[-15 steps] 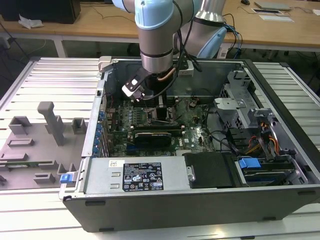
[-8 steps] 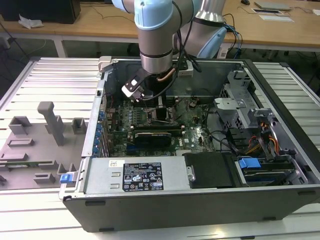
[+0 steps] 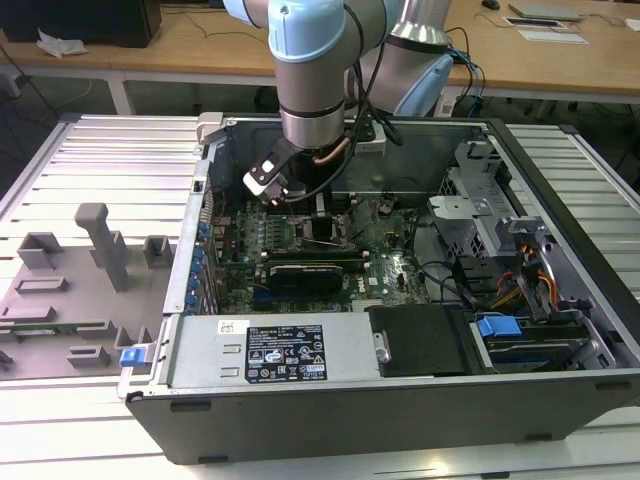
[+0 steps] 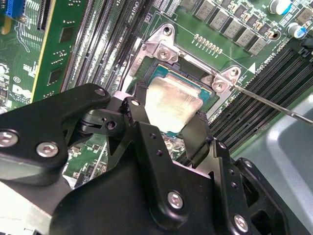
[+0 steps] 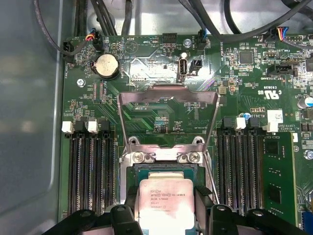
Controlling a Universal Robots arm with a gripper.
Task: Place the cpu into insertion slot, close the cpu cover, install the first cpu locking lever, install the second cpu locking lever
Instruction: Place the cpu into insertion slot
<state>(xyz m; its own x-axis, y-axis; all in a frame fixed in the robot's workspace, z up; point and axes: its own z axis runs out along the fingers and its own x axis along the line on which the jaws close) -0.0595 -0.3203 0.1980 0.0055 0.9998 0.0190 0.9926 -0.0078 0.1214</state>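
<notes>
The claw [image 5: 167,197] pinches the chip [image 5: 166,208] by two opposite edges, right over the socket [image 5: 161,169]. Just beyond its fingertips, the cover [image 5: 168,93] stands flipped open.

The cpu [image 5: 166,208], a small flat square chip, had a pale silver-grey metal top, smooth with a dull satin sheen and faint dark print. The cpu cover [image 5: 168,92], a thin square frame plate, was bare silver-grey metal, brighter and more reflective. The black end effector [image 4: 165,115] looked like matt moulded plastic or coated metal, set with shiny steel screw heads [image 4: 175,199]. The green circuit board [image 5: 244,98] had a glossy lacquered face and carried long black plastic memory slots [image 5: 90,166]. The dark grey computer case [image 3: 400,420] was painted sheet metal, matt outside. The ribbed tabletop [image 3: 100,150] was pale brushed aluminium; the grey fixture blocks [image 3: 110,255] on it looked like matt plastic.
</notes>
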